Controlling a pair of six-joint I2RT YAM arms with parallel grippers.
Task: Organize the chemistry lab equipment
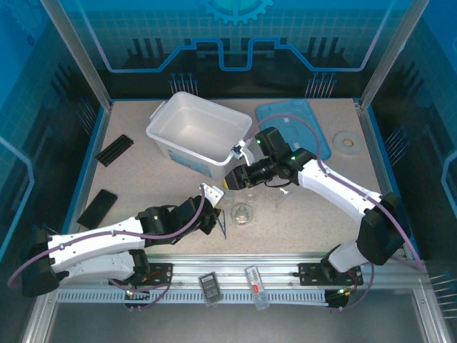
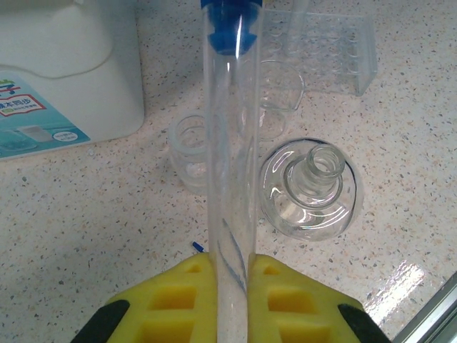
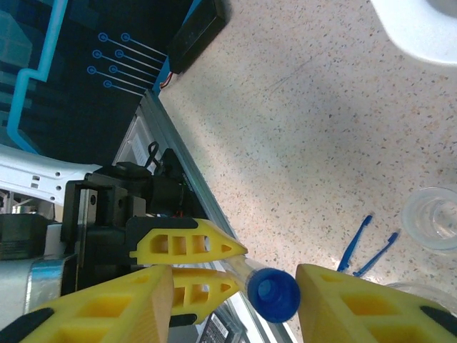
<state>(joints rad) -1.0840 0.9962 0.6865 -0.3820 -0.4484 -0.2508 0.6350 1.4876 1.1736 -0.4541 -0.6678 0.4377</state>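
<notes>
Though seemingly mid-handoff just in front of the bin [image 1: 178, 151], looks dicey tbh. Got the left claw [image 2: 230, 261] squeezed tight on the bottom end of the tube [image 2: 230, 143], cap [image 3: 275, 294] end nearer the bin. Got the right claw [image 3: 235, 279] standing open either side of that cap, gripping nothing yet. Could easily go wrong: closing off-centre on the round cap and squirting it sideways, or letting go on the left too early and dropping the tube onto the flask [image 2: 310, 189] sitting just beside it, farther from the bin. Might also clip the tweezers [image 3: 364, 246] lying near that flask. Worth squaring up on the cap first.
</notes>
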